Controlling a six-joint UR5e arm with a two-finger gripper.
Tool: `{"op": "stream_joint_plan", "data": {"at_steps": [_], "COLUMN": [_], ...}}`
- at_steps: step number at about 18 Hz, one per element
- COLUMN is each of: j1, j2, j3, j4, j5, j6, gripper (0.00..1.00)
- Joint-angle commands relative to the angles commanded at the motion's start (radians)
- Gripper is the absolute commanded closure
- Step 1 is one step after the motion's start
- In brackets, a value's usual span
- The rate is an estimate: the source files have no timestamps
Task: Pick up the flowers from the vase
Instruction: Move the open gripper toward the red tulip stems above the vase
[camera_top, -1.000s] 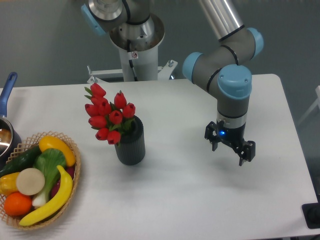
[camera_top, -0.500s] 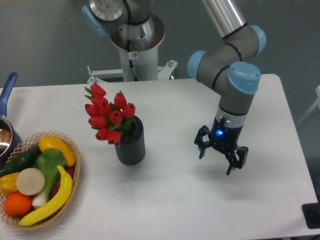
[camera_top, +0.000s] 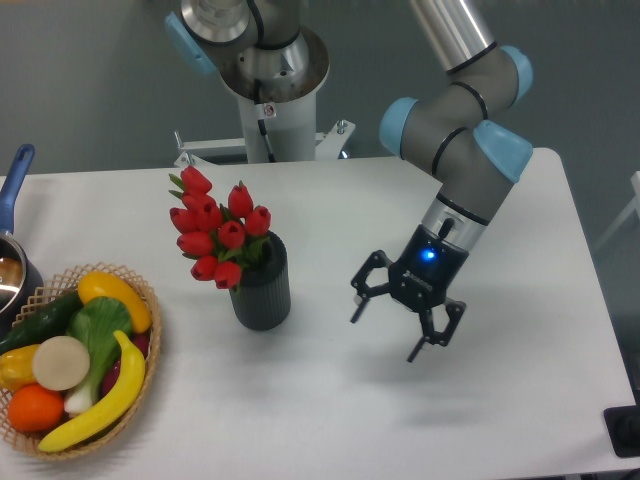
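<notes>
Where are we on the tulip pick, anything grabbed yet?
Nothing grabbed. Done: none; the bunch of red tulip flowers sits in the dark ribbed cylindrical vase. In hand: the two-finger gripper hangs to the right of the vase, tilted toward it, jaws open and empty. Left: close the gap, clamp the bunch, lift it out.

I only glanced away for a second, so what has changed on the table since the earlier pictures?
The gripper has swung left across the table toward the vase, tilting as it went. Its jaws are open and it holds nothing. The flowers still stand in the vase, untouched, and the wicker basket and pot have not moved.
</notes>
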Motion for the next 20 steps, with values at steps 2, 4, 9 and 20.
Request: {"op": "stream_joint_plan", "data": {"at_steps": [2,4,9,20], "j1": [-0.003,0.0,0.034,0.034], "j2": [0.023,0.081,0.178,0.368], "j3": [-0.021,-0.066,-0.163,-0.38], "j4": [0.0,0.0,-0.002,-0.005], "j5": [-0.002,-0.014,-0.09,-0.097], "j6": [0.0,0.0,0.009,0.073], "gripper": [0.0,0.0,0.0,0.0]}}
